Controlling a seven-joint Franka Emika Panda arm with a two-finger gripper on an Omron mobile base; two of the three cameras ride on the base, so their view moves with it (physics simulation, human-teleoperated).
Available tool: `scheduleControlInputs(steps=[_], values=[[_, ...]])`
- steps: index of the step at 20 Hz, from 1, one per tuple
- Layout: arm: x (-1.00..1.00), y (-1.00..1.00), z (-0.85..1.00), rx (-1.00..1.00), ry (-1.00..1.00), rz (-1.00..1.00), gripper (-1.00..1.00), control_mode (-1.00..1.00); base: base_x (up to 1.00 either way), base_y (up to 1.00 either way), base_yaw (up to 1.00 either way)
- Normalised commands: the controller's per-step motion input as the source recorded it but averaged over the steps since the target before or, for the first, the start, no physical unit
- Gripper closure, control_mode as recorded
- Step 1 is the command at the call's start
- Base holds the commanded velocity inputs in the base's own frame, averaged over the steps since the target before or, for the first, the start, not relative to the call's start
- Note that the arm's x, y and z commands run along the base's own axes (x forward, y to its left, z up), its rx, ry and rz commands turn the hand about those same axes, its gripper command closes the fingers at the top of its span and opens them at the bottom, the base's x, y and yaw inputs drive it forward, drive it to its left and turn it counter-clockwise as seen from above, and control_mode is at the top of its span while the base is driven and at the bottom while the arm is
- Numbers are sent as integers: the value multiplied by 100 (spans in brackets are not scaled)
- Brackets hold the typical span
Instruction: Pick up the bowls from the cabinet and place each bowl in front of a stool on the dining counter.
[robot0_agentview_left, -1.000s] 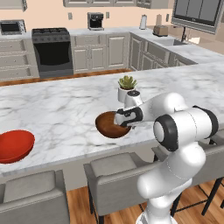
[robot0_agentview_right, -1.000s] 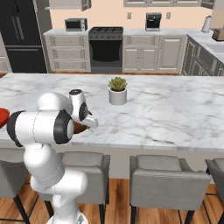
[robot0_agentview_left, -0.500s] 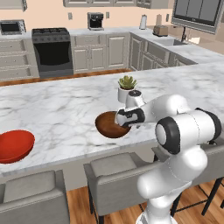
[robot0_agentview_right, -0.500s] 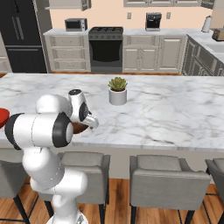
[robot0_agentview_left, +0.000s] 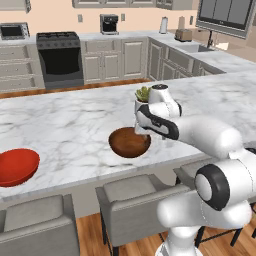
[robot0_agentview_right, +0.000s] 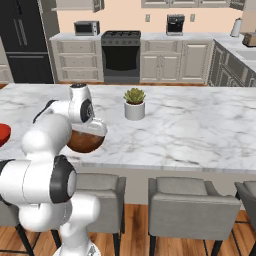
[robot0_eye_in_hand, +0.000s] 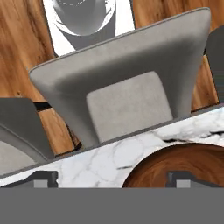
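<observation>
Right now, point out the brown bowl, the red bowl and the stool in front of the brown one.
brown bowl (robot0_agentview_left: 129, 142), left base view, inner hollow.
red bowl (robot0_agentview_left: 16, 166), left base view, inside surface.
stool (robot0_eye_in_hand: 127, 103), hand view, seat cushion.

The arm (robot0_agentview_left: 210, 135) is built of glossy white, rounded segments, joined by dark grey to black bands and round black caps at the joints. A thick white column with bulbous shoulders is seen behind the claw. A white cylindrical wrist link with a dark ring sits directly above the gripper (robot0_agentview_left: 141, 126), whose body is mostly white. 2 small dark grey, square-ended fingertips (robot0_eye_in_hand: 187, 178) are shown at its end.
</observation>
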Motion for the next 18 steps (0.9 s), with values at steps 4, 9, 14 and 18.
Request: scheduleControlInputs(steps=[4,9,14,18], values=[[-98,20,65,0,24,18,-100,-100,0,0,0],[-100,56,16,0,17,18,-100,-100,0,0,0],[-85,6,0,11,-4,6,-100,-100,0,0,0],[-74,-10,0,11,-9,1,-100,-100,0,0,0]])
